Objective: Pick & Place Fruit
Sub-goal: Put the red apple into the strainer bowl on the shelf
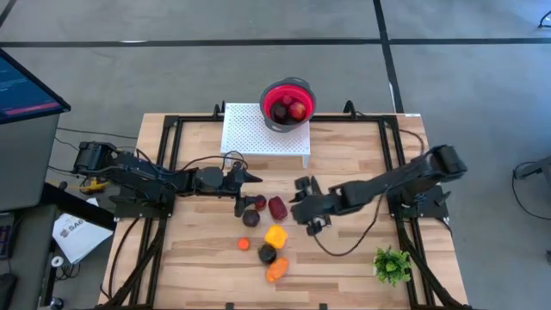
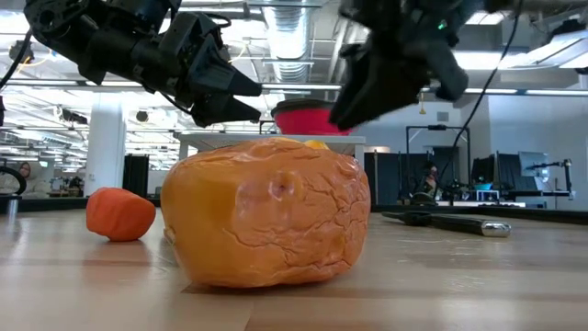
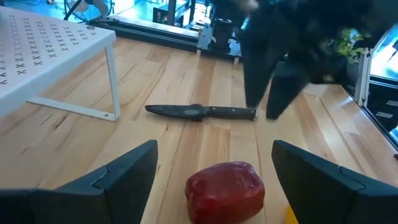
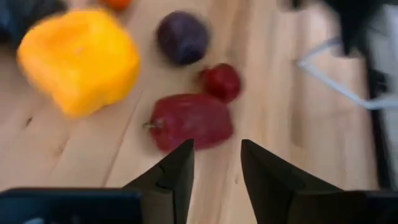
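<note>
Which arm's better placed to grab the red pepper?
Probably right. The left gripper is open with the red pepper centred between its fingers. The right gripper, narrowly open, faces it off-centre, but points down more steeply.

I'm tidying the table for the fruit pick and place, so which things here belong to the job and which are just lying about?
Job:
loose fruit on the table
red bowl holding fruit
left gripper, open
right gripper, open

Lying about:
white rack
knife
plant sprig
</note>
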Controlling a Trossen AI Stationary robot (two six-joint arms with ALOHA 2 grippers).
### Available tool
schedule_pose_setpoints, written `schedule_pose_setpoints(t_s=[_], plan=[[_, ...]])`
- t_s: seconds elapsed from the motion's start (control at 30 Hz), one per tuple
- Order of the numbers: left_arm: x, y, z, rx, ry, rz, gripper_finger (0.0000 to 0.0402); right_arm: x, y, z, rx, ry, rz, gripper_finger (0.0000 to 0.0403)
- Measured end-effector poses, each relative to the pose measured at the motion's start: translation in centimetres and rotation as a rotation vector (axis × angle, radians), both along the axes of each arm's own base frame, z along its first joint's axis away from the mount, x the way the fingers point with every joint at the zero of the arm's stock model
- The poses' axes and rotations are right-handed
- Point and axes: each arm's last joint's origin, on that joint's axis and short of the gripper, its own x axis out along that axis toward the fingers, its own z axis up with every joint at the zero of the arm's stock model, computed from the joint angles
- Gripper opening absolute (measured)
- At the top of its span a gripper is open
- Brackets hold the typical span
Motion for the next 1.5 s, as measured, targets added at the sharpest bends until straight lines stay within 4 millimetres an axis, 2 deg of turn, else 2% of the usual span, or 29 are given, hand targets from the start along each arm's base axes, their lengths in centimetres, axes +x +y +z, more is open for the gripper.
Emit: schedule_pose_setpoints(t_s=[0.13,0.37,0.5,0.63,0.77,1.1,1.27,1.4,1.5], plan=[[0.0,0.0,0.0,0.002,-0.004,0.009,0.0308,2.6,-0.3,-0.6,-0.117,0.183,0.133,0.0161],[0.0,0.0,0.0,0.002,-0.005,0.009,0.0308,6.8,0.1,-1.4,-0.379,0.380,0.473,0.0276],[0.0,0.0,0.0,0.000,-0.003,0.011,0.0308,8.0,0.3,-2.7,-0.502,0.445,0.642,0.0336],[-0.1,0.0,-0.3,0.002,0.018,0.011,0.0308,8.5,-0.2,-3.7,-0.592,0.479,0.760,0.0373],[-0.1,0.1,-0.3,0.005,0.024,0.021,0.0308,8.7,-1.1,-3.8,-0.589,0.485,0.759,0.0380],[-0.4,0.3,-0.4,0.023,0.050,0.080,0.0308,9.3,-3.2,-3.8,-0.483,0.420,0.735,0.0357],[-1.8,0.5,0.6,0.044,0.089,0.138,0.0308,9.8,-4.5,-3.8,-0.365,0.353,0.601,0.0343],[-3.3,0.5,1.2,0.040,0.045,0.142,0.0308,9.6,-5.6,-4.4,-0.291,0.336,0.566,0.0335],[-4.5,0.6,0.8,0.033,0.038,0.145,0.0308,9.8,-6.0,-4.5,-0.250,0.305,0.554,0.0332]])
